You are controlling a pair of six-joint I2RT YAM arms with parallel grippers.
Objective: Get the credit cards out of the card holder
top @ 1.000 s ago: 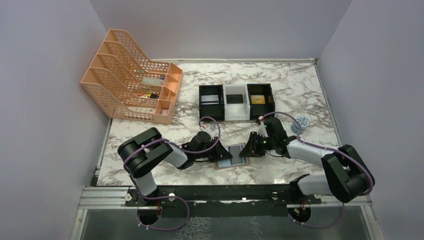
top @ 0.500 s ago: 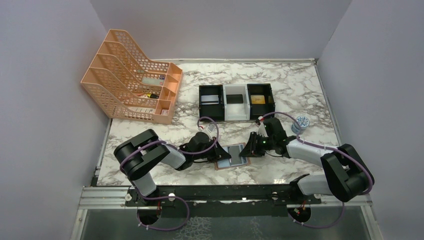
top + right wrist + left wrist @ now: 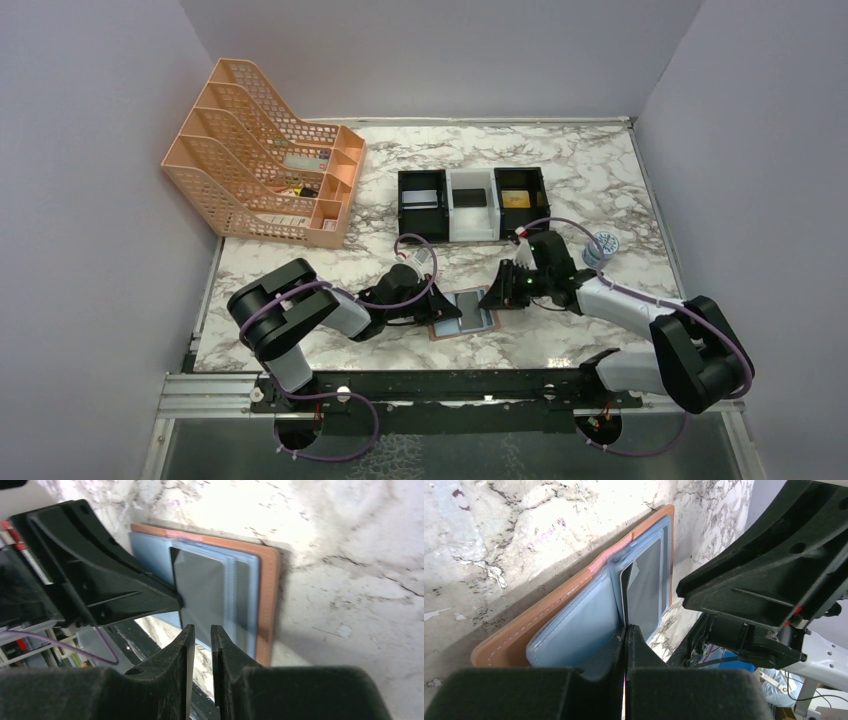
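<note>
The card holder (image 3: 267, 595) is lying spread open, lining up, close to the near edge of the marble surface (image 3: 560, 160), about midway along it, and both arms are reaching low over it from either side. The left gripper (image 3: 625, 630) is coming in from the left-hand side with its fingers pressed tight together, and the raised edge of the dark grey card (image 3: 200, 585) is running straight into the seam between them. That is looking like a pinch on the card, taken at its one exposed edge so it can slide out of the blue-grey pocket. The card itself is sitting mostly inside that pocket on the holder's right half.

The right gripper (image 3: 202, 630) is hanging at the holder's right side with a slim gap between its fingers and nothing in them. I am reading that as a guard, ready to pin the leather down so the holder is not dragged along.

Toward the far edge, three trays are waiting in a row:
- The left black tray (image 3: 402, 205) is carrying a silver-grey card (image 3: 423, 197).
- The white tray (image 3: 472, 230) is carrying a dark card (image 3: 472, 197).
- The right black tray (image 3: 545, 200) is carrying a gold card (image 3: 515, 199).

At the far left corner, the orange file rack (image 3: 250, 160) is holding a few small items, too small to name.
</note>
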